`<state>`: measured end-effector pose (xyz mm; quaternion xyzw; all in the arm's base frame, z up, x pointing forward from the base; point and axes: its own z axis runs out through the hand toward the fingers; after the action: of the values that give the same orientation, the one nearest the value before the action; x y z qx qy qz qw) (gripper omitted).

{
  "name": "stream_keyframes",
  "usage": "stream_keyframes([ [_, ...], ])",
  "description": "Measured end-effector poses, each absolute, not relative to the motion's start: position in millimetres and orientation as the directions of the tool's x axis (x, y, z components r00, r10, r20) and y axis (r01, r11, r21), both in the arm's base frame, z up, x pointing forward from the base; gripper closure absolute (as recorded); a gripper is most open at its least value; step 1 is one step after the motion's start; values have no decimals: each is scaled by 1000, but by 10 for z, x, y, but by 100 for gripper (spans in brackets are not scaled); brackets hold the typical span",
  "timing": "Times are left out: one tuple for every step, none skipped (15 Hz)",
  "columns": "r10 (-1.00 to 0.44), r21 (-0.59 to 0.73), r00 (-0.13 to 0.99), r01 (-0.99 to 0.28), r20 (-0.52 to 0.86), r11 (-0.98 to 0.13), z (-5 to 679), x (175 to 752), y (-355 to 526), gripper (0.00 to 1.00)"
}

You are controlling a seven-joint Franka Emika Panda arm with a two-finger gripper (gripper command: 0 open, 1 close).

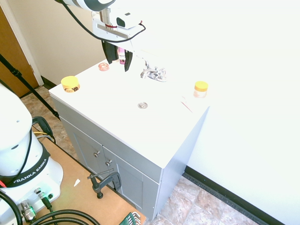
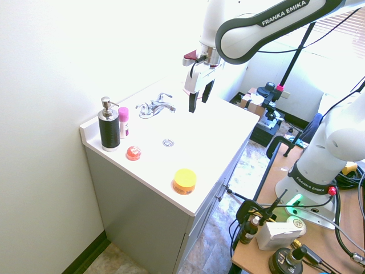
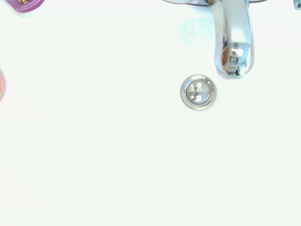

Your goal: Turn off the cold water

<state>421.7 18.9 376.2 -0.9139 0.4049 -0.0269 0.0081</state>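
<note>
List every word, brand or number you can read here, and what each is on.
"FRANKA EMIKA": the robot arm's base, and its upper link.
Purple label on the bottle: small print, too blurred to read surely.
Dark marks on the yellow-lidded jar: too small to read.
</note>
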Motion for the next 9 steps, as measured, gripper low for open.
stream_keyframes([
  [-741,-36,670,-740,41,-672,3757,4217,189,0],
  [-744,-38,667,-743,42,-668,3758,4223,189,0],
  [-752,-49,658,-750,49,-660,3778,4252,183,0],
  [-765,-60,641,-763,62,-644,3813,4299,161,0],
  [-782,-75,618,-778,82,-623,3860,4371,107,0],
  [-799,-89,591,-795,109,-600,3904,4475,23,0],
  [-816,-96,564,-812,130,-576,3910,4584,-72,0],
  [-830,-90,540,-828,140,-553,3879,4701,-172,0],
  [-843,-84,518,-843,145,-532,3823,4827,-266,0],
])
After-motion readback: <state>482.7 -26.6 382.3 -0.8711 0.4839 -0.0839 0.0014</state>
